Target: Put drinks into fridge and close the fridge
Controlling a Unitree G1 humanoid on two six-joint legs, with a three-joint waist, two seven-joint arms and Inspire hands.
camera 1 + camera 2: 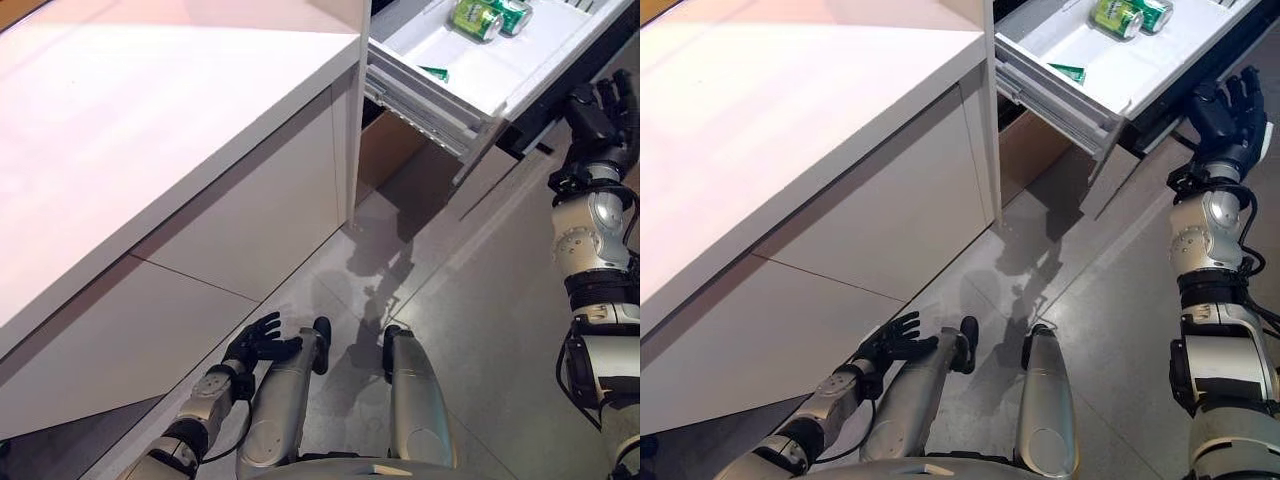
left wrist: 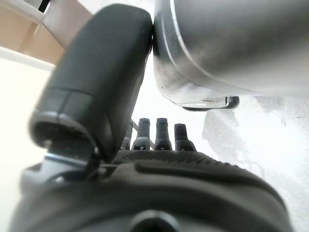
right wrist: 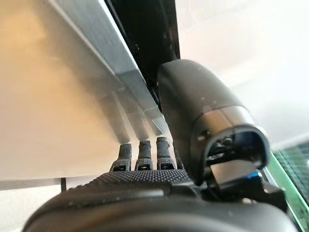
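Note:
The white fridge drawer stands pulled open at the upper right. Green cans lie on their sides at its far end, and a small green scrap lies near its left wall. My right hand is raised at the drawer's front panel, fingers straight and open, holding nothing. In the right wrist view its fingers point along the white panel and a dark gap beside it. My left hand hangs low over the floor, open and empty, and its fingers are straight.
A long white counter with white cabinet fronts runs along the left, ending just left of the drawer. Below the drawer is a brown opening. Grey floor lies between the counter and my right arm.

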